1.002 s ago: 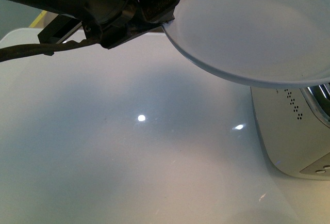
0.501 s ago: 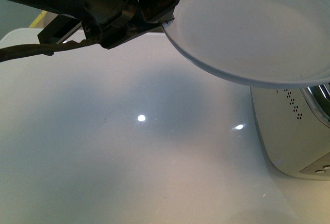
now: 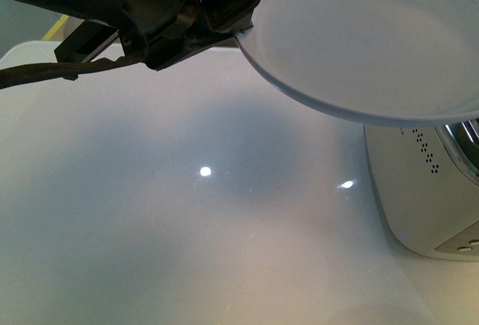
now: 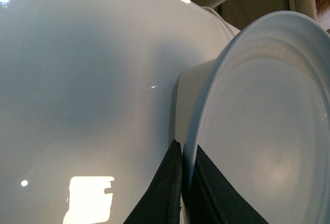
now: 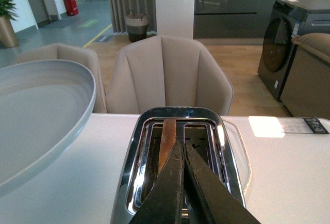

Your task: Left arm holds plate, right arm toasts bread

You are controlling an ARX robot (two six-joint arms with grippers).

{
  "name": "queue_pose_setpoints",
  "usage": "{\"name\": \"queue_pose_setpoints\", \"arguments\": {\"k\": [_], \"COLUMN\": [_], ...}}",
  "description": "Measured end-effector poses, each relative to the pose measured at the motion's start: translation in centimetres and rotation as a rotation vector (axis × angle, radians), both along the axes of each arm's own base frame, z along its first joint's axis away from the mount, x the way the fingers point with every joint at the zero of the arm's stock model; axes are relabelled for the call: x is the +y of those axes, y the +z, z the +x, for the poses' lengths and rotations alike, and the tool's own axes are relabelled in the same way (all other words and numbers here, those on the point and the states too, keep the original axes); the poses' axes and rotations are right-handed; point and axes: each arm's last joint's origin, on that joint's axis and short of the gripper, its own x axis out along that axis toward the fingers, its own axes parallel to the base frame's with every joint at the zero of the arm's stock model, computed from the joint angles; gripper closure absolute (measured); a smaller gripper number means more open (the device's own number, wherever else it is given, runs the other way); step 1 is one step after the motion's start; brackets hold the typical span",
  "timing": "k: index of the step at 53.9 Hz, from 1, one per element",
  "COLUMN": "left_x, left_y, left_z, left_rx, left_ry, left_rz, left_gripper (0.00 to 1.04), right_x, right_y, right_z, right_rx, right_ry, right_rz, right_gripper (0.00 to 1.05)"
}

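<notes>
- Front view: the left gripper (image 3: 241, 34) is clamped on the rim of the pale plate (image 3: 367, 40), holding it in the air above the glossy white table (image 3: 150, 213). A white toaster (image 3: 419, 190) stands under the plate's far edge.
- Left wrist view: two black fingers (image 4: 165, 193) pinch the plate's rim, one on each face, with the toaster's body just behind.
- Right wrist view: the right gripper (image 5: 181, 149) hangs over the toaster's chrome slots, its fingers pressed together with nothing visible between them. The bread (image 5: 167, 133) stands in the slot nearer the plate, its crust edge showing beside the fingers. A label (image 5: 304, 125) lies on the table, its print too small to read.
</notes>
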Motion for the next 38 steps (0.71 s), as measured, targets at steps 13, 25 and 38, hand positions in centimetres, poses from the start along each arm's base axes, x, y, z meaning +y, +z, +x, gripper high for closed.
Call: {"name": "queue_pose_setpoints", "arguments": {"k": [13, 25, 38], "left_x": [0.0, 0.0, 0.0], "left_y": [0.0, 0.0, 0.0], "left_z": [0.0, 0.0, 0.0], "left_rx": [0.0, 0.0, 0.0], "left_ry": [0.0, 0.0, 0.0], "left_rz": [0.0, 0.0, 0.0], "left_gripper": [1.02, 1.02, 1.02], "right_x": [0.0, 0.0, 0.0], "right_y": [0.0, 0.0, -0.3], "right_z": [-0.6, -1.1, -1.8], "right_rx": [-0.001, -0.001, 0.024], "right_ry": [0.0, 0.0, 0.0], "right_rz": [0.0, 0.0, 0.0], "right_gripper": [1.03, 1.03, 1.03]}}
